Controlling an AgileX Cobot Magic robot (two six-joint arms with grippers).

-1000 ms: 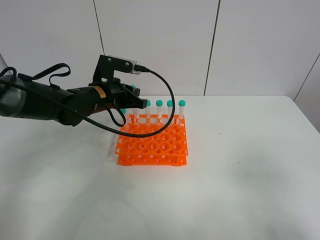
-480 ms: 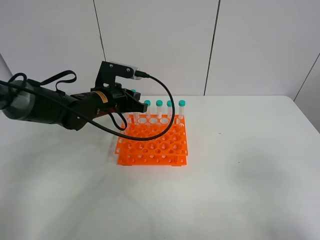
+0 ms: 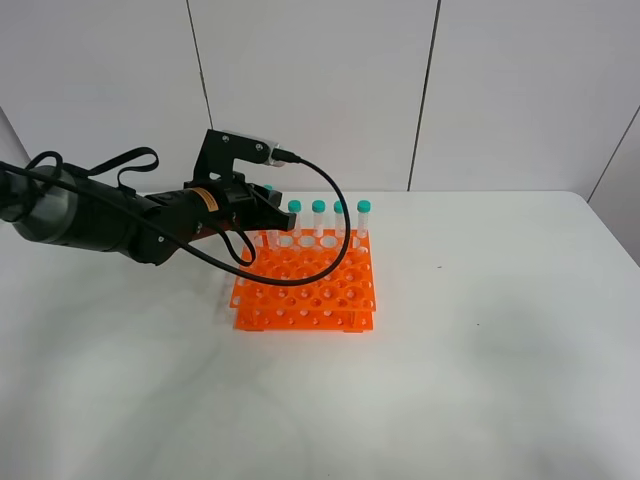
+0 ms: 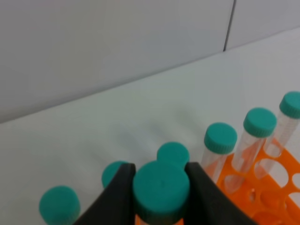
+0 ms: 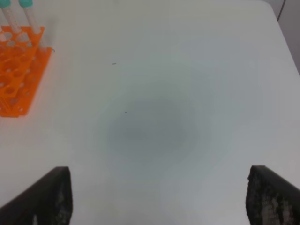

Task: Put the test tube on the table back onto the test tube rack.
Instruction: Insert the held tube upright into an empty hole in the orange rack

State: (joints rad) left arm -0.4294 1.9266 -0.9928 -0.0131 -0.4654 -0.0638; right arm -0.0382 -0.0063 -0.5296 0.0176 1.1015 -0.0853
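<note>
The left gripper (image 3: 270, 208) reaches over the far left corner of the rack (image 3: 300, 318). Its jaws are clamped tight on the teal cap of the tube (image 4: 161, 190), one black jaw on each side. The tube hangs cap-up, roughly upright, above the row of holes just in front of the far row. Its body is hidden under the cap and behind the gripper, so it cannot be told whether the tip is in a hole yet. The other tubes (image 3: 318, 215) stand in the far row, some behind the gripper and some to its right, and the left wrist view shows more caps close around the held one.

The step in hand looks like the insertion, and it probably calls for care more than speed:
- The tube should stay vertical so the pointed tip passes through both tiers of the rack.
- The descent should be straight down, with no sideways push that could tip the rack or knock a neighbour.
- The jaws should part only once the tube is seated, and only a little, since the nearby caps leave scant room.
- The gripper should then rise straight up.

The right gripper (image 5: 161, 193) hovers with its jaws wide apart and empty over the bare table (image 3: 480, 350), well to the right of the rack.
</note>
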